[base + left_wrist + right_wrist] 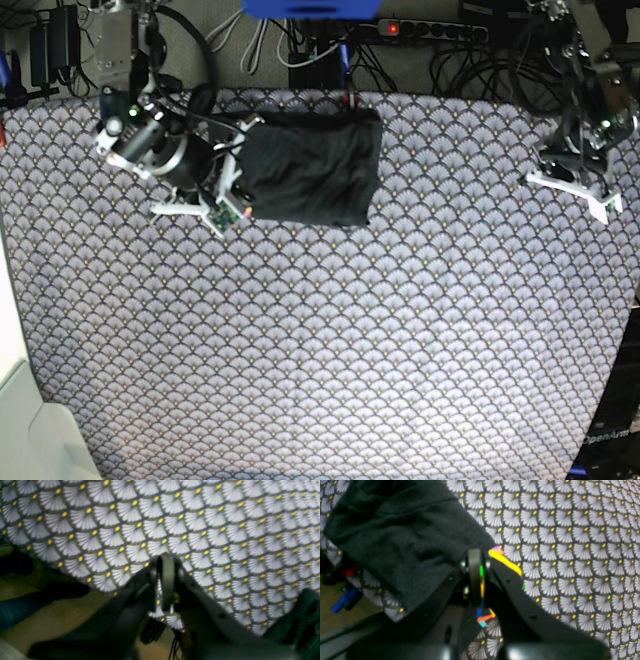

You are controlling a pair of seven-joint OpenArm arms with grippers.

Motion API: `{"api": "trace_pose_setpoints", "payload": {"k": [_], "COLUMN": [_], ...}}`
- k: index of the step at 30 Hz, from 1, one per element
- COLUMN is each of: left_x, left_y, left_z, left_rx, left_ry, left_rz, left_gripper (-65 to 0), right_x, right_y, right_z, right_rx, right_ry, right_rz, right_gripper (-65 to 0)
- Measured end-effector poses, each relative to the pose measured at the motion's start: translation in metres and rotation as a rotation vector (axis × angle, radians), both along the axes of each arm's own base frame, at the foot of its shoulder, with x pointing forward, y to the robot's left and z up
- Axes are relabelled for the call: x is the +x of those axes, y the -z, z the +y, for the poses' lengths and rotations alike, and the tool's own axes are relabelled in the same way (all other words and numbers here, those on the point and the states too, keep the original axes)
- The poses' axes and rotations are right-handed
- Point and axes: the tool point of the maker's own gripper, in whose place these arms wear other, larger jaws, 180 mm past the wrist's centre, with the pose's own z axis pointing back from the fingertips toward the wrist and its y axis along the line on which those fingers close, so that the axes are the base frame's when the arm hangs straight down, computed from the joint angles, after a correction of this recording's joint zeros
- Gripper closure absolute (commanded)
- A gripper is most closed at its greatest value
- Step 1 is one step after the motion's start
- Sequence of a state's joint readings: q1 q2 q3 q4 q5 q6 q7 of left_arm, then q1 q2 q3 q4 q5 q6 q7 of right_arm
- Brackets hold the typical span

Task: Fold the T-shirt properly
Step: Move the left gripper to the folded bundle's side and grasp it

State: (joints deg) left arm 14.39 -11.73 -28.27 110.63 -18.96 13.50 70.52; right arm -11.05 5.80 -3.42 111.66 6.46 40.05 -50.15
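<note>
The folded T-shirt (312,165) lies at the scallop-patterned cloth (330,340)'s far edge, its edge beneath the right gripper (483,562) — the left gripper (167,566), nearly closed and empty, hovers well apart.

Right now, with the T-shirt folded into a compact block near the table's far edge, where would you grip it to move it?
Probably the T-shirt's free right-hand edge in the base view, approached from that side. It lies as a flat block on the patterned cloth, and the right gripper already crowds the opposite edge.
</note>
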Motion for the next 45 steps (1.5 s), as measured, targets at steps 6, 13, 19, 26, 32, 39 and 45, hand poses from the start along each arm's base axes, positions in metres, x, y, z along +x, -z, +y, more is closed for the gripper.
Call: {"api": "trace_pose_setpoints", "payload": {"k": [6, 13, 19, 26, 32, 39, 45], "left_x": [-0.004, 0.017, 0.028, 0.047, 0.034, 0.038, 0.034], "left_y": [-0.007, -0.049, -0.052, 0.003, 0.049, 0.053, 0.053], "left_z": [0.015, -0.057, -0.113, -0.188, -0.222, -0.243, -0.257], "left_rx": [-0.011, -0.334, -0.406, -0.466, -0.516, -0.578, -0.579], "left_ry": [-0.067, 0.3, 0.543, 0.699, 0.721, 0.732, 0.776], "left_rz": [-0.03, -0.29, -0.285, -0.121, -0.016, -0.03, -0.023], "left_gripper": [-62.4, -58.8, -58.8, -58.6, -58.6, -58.6, -58.5], "right_x": [-0.006, -0.013, -0.007, 0.001, -0.004, -0.007, -0.008], "right_y": [0.004, 0.009, 0.008, 0.003, 0.005, 0.006, 0.007], "right_z": [-0.004, -0.005, -0.037, -0.073, -0.098, -0.102, -0.102], "right_rx": [-0.015, -0.017, -0.054, -0.089, -0.125, -0.136, -0.135], "right_ry": [-0.002, -0.003, 0.07, 0.157, 0.21, 0.213, 0.214], "right_rz": [0.014, 0.032, 0.022, 0.003, 0.012, 0.02, 0.024], "right_gripper": [0.0, 0.0, 0.0, 0.0, 0.0, 0.0, 0.0]}}
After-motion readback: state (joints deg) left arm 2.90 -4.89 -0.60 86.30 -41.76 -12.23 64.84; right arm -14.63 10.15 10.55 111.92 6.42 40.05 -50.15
